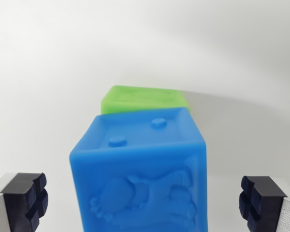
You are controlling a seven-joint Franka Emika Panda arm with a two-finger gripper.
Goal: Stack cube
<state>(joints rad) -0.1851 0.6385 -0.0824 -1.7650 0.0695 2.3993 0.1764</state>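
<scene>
A blue cube point(140, 169) with raised dots on one side and an embossed figure on top fills the lower middle of the wrist view. Beneath it a green cube point(144, 99) shows only part of one side; the blue cube hides the rest. My gripper point(142, 205) is open, its two dark fingertips point(26, 200) standing wide apart at the lower left and lower right corners. The blue cube sits between them, with a clear gap on each side. Neither pad touches it.
The blue cube rests on the green cube, which stands on a plain white surface point(48, 96) that runs to a pale backdrop. A soft shadow falls to the wrist view's right of the green cube.
</scene>
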